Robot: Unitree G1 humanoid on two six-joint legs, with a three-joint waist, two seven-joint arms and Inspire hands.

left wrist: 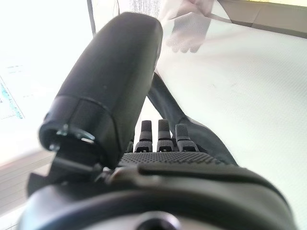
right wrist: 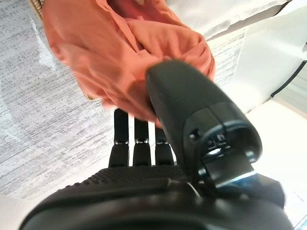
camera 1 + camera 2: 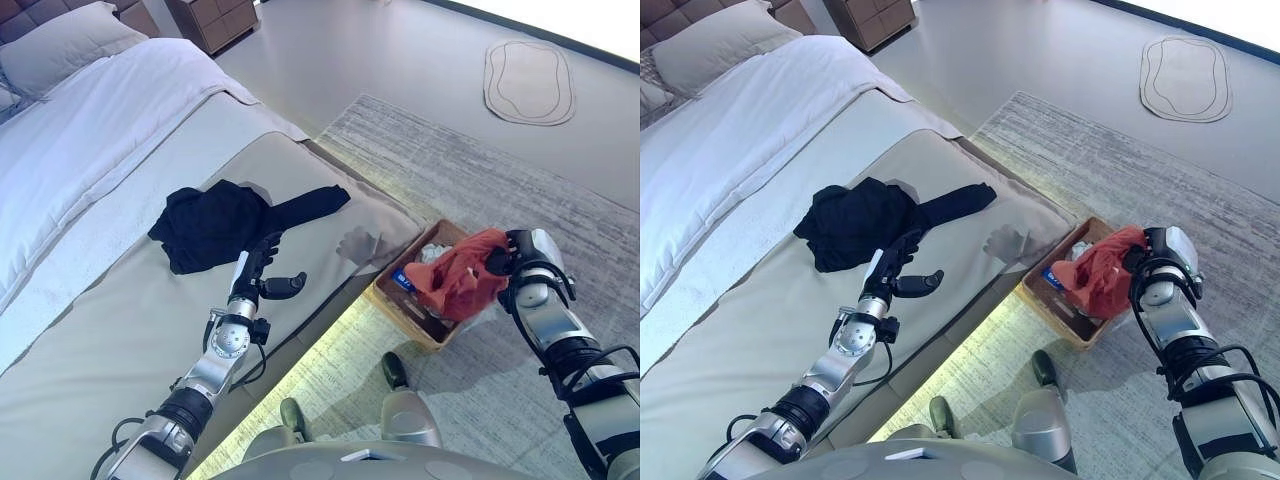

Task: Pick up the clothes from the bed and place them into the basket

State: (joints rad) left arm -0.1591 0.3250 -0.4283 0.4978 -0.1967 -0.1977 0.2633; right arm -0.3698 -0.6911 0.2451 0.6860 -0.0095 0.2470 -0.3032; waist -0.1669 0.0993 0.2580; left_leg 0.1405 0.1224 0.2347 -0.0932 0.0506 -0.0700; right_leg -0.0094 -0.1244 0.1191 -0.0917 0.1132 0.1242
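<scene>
The right hand (image 3: 507, 262) reaches over the basket (image 3: 400, 302) on the rug, fingers and thumb pinching an orange garment (image 2: 129, 57) that hides most of the basket's inside. The left hand (image 3: 262, 272) hovers open above the bed (image 3: 120, 330), beside a black garment (image 3: 215, 222). Only the right wrist view shows the pinch closely.

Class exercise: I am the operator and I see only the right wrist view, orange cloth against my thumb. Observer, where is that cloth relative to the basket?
Observer: The orange cloth hangs over the basket, pinched in the right hand.
Operator: Anything already inside the basket?
Observer: Yes, something white and blue lies in it, beneath the cloth.
Operator: Are clothes left on the bed?
Observer: One black garment lies on the bed.
Operator: Where is the other hand?
Observer: The left hand is over the bed, fingers open beside the black garment.
</scene>
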